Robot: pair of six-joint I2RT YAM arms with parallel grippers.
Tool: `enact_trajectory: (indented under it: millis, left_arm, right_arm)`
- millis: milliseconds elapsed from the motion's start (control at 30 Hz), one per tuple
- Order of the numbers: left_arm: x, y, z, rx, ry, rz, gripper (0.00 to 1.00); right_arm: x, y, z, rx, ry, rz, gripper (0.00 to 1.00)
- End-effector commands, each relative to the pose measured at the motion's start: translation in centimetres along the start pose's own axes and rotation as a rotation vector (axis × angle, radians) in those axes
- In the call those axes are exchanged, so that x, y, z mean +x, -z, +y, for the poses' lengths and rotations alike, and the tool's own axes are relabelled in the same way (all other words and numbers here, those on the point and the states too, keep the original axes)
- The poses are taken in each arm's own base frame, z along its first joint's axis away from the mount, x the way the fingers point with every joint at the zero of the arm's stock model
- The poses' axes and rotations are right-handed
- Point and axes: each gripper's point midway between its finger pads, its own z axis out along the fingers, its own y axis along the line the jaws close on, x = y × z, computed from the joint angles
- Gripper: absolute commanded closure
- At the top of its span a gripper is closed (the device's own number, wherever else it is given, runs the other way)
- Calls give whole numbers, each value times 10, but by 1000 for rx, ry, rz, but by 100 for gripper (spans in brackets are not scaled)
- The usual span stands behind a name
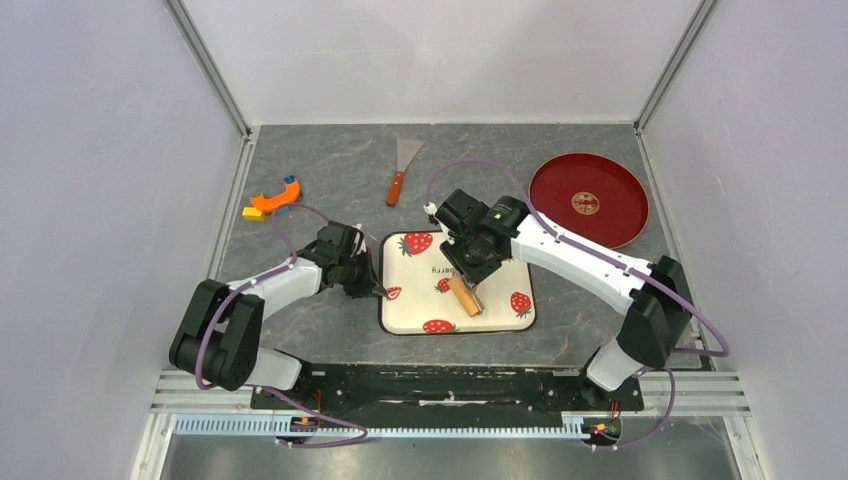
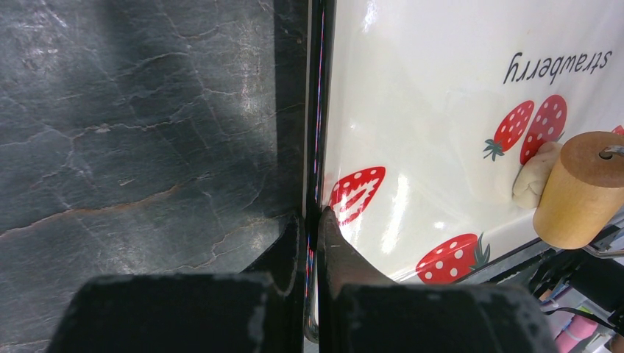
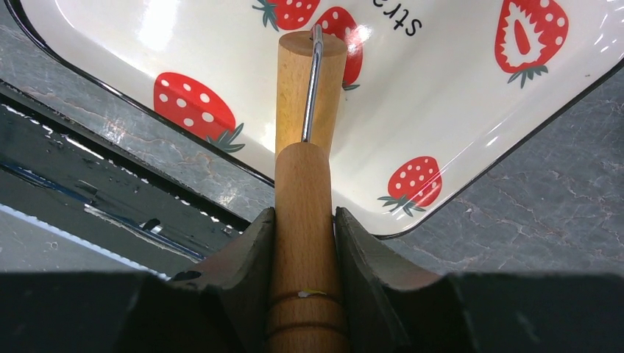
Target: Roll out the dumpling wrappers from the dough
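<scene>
Dough (image 2: 533, 184) lies a thick lump on the tray (image 2: 412, 88), touching the roller (image 2: 578, 190); right gripper (image 3: 304, 220) clamps the roller handle; left gripper (image 2: 313, 224) pinches the tray rim; rolling seems hardly begun

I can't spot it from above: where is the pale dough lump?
In the left wrist view, at right, the small pale cream dough lump lies on the strawberry-print tray, partly behind the tan wooden roller.
</scene>
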Motion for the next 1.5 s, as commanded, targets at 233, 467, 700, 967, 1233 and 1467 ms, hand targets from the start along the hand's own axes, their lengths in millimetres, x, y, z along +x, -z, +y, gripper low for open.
enact_trajectory:
  millis: [233,467,700,967,1233,1467]
  left_arm:
    - [5,-1,34,-156,-33,12,98]
    - [6,-1,34,-154,-37,14,98]
    - [6,-1,34,-154,-37,13,98]
    - [5,-1,34,-154,-36,11,98]
    - [5,-1,35,-154,-32,8,98]
    - [5,-1,34,-152,-34,6,98]
  right_arm:
    - [58,-44,-45,227,58,238,100]
    - [69,-51,-53,269,65,267,100]
    - [74,-59,-50,250,68,280,100]
    - [87,-70,-48,233,70,303,100]
    - [108,-84,-54,263,64,347,100]
    - [120,-89,-59,289,69,376,100]
